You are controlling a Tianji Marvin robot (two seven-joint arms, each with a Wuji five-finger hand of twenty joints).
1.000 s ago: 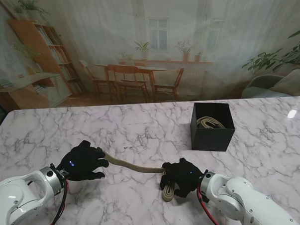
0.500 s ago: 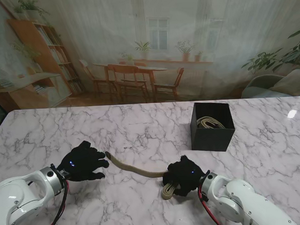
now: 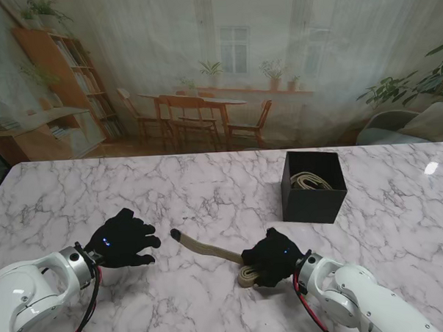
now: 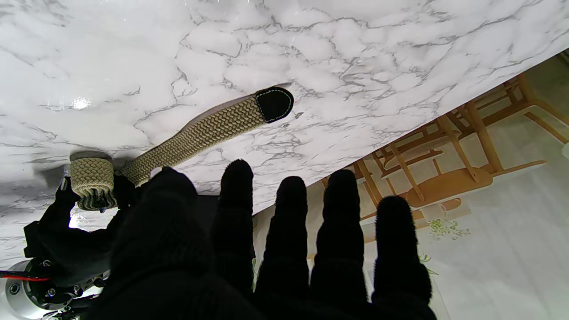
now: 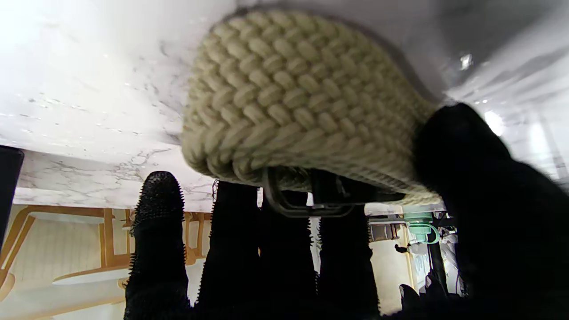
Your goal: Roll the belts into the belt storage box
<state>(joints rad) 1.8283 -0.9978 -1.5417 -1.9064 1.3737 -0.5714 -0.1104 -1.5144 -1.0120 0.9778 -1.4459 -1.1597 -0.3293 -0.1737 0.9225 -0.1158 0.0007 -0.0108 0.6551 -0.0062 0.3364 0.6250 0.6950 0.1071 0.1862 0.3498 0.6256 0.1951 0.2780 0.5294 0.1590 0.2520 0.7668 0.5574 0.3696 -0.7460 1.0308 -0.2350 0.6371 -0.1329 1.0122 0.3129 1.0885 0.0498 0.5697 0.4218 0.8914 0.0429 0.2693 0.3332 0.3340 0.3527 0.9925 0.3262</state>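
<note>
Woven belt (image 3: 210, 249) tail shorter, drawn right; right hand (image 3: 269, 257) fingers gripping roll; left hand (image 3: 124, 238) spread, empty.

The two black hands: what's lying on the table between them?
In the stand view, the loose tail of the braided belt lies between them, running from the right hand towards the left hand and stopping short, with bare marble beyond.

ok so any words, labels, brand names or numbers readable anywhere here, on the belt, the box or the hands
None can be read in any view.
Woven beige belt: plain braid, black stitched tip, no print.
Black square storage box: plain walls, no label; the coiled belt inside it shows no text.
Black gloved left hand and right hand: only small blue lights, no lettering.
White marble-pattern table: veining only.
</note>
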